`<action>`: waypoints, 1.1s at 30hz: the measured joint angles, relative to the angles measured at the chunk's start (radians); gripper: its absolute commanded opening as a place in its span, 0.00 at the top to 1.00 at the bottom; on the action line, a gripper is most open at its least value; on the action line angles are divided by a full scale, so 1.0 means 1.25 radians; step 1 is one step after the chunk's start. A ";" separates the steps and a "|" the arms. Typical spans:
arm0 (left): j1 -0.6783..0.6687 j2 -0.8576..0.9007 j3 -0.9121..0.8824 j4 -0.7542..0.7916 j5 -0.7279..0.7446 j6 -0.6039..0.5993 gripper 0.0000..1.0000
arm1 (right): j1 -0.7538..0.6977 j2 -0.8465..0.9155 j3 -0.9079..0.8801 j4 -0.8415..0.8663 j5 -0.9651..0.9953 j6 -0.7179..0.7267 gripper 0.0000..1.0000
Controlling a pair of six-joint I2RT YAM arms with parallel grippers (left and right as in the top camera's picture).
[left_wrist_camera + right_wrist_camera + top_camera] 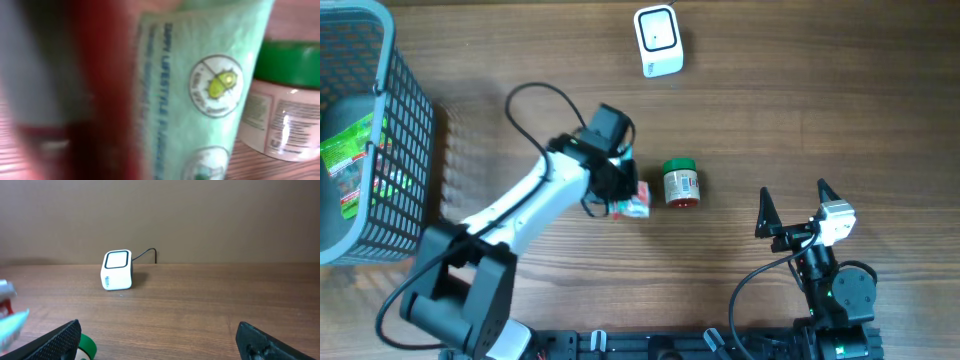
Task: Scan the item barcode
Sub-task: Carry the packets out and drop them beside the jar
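The item at my left gripper [623, 190] is a pale green packet, lying on the table. It fills the left wrist view, blurred and very close [200, 90], and hides the fingers there. From overhead the gripper sits right over the packet's left part, and its jaws are hidden under the wrist. The white barcode scanner [658, 41] stands at the far middle of the table, also in the right wrist view [117, 270]. My right gripper [793, 190] rests near the front edge, open and holding nothing [160, 345].
A small jar with a green lid [680, 184] lies just right of the packet, close behind it in the left wrist view [285, 110]. A grey mesh basket [405, 110] with green packets stands at the far left. The scanner's cable runs off the back edge.
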 measured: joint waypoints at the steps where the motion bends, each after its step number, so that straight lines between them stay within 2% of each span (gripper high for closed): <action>1: -0.010 0.005 -0.008 0.012 0.002 -0.009 0.00 | 0.000 0.000 0.000 0.000 0.000 0.000 0.00; 8: -0.014 0.007 -0.009 0.043 0.001 -0.025 0.00 | 0.000 0.000 0.000 0.000 0.000 0.000 0.00; 13: -0.036 0.006 0.032 -0.074 -0.104 -0.027 0.00 | 0.000 0.000 0.000 0.000 0.000 0.000 0.01; 19: -0.078 0.006 0.103 -0.113 -0.160 0.000 0.00 | 0.000 0.000 0.000 0.000 0.000 0.000 0.00; 23: -0.056 0.007 0.264 -0.280 -0.216 0.050 0.00 | 0.000 0.002 0.000 0.000 0.000 0.000 0.00; 25: -0.008 0.008 0.433 -0.388 -0.280 0.075 0.00 | 0.000 0.003 0.000 -0.001 0.000 0.000 0.00; 27: 0.069 0.006 0.581 -0.425 -0.339 0.092 0.00 | 0.000 0.003 0.000 0.001 0.000 0.000 0.00; 30: 0.240 0.004 0.780 -0.441 -0.402 0.112 0.00 | 0.000 0.003 0.000 0.000 0.000 0.000 0.00; 33: 0.416 -0.007 0.858 -0.414 -0.430 0.136 0.00 | 0.000 0.003 0.000 0.000 0.000 0.000 0.00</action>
